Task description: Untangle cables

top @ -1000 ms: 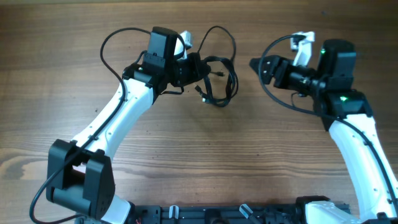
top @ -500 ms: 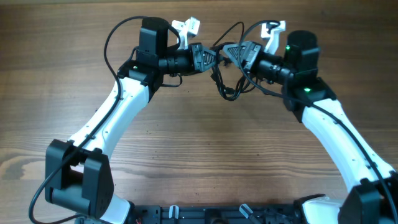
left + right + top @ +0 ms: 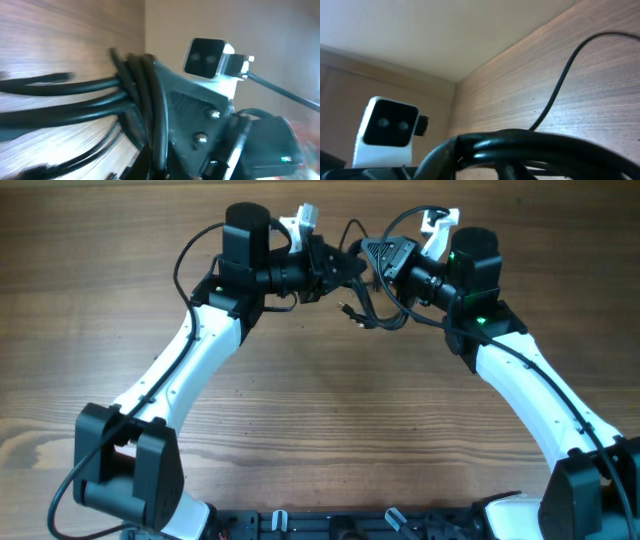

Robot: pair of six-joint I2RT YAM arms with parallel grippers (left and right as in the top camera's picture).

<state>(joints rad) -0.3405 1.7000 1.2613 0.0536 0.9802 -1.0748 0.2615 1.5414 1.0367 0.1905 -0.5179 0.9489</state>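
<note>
**Desk:** Where were the cables (image 3: 368, 308) when this was taken?

**Photographer:** At the far side of the wooden table (image 3: 320, 430), between the two arms. The black cords were gathered in a bunch between the two grippers. Loose loops drooped from it toward the near side. One small plug end (image 3: 346, 309) stuck out on the left of those loops, and a thin arc of cord rose above the bunch.

**Desk:** And the left gripper (image 3: 340, 268)?

**Photographer:** It pointed right, its fingers closed on the bunch. From its wrist view, several cords ran side by side across the picture and straight to the other arm's black fingers.

**Desk:** Was the right gripper (image 3: 372, 258) holding them too?

**Photographer:** I could not tell. It pointed left and faced the other, almost tip to tip, and the cords lay right against it. In its own wrist view the cords filled the bottom of the picture, blurred and very close, and hid the jaws. No view showed whether the cords were pinched there or only passed between the fingers.

**Desk:** Anything else?

**Photographer:** The white camera box (image 3: 387, 131) on the left wrist showed beyond the cords in the right wrist view. A single thin cord curved over the wood behind.
</note>
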